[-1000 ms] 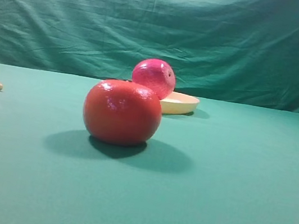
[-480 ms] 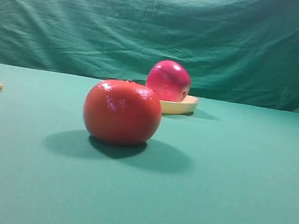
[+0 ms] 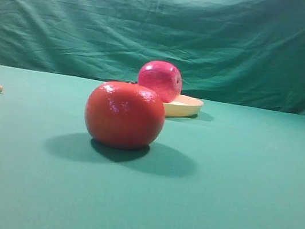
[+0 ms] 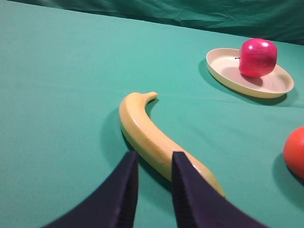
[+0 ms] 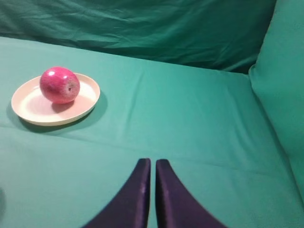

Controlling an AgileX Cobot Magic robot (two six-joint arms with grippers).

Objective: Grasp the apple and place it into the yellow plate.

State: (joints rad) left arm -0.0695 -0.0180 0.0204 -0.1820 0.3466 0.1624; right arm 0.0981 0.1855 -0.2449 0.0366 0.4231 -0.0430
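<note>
Rolling back toward the left, the glossy crimson-pink apple (image 3: 159, 80) is sitting in the exterior high view left of where it was half a second ago and close to its spot a second ago, so I am judging that it is rocking inside the shallow pale yellow plastic plate (image 3: 191, 105) rather than leaving it. That is telling me the placing is essentially done and the fruit is only settling. Low and central in this view, the squat orange-red tomato-like fruit (image 3: 124, 115) is hiding the plate's near left part, and neither of my grippers is showing.

From the left wrist view, the apple (image 4: 257, 57) is resting inside the plate (image 4: 227, 73) at the upper right, nothing else in it. My left gripper (image 4: 155, 189) is holding nothing, its jaws standing slightly apart at the bottom edge over the long yellow banana (image 4: 159, 140).

From the right wrist view, the apple (image 5: 59, 84) is lying near the plate's (image 5: 86, 105) middle in the upper left. My right gripper (image 5: 152, 188) is empty, its fingers pressed nearly together.
</note>
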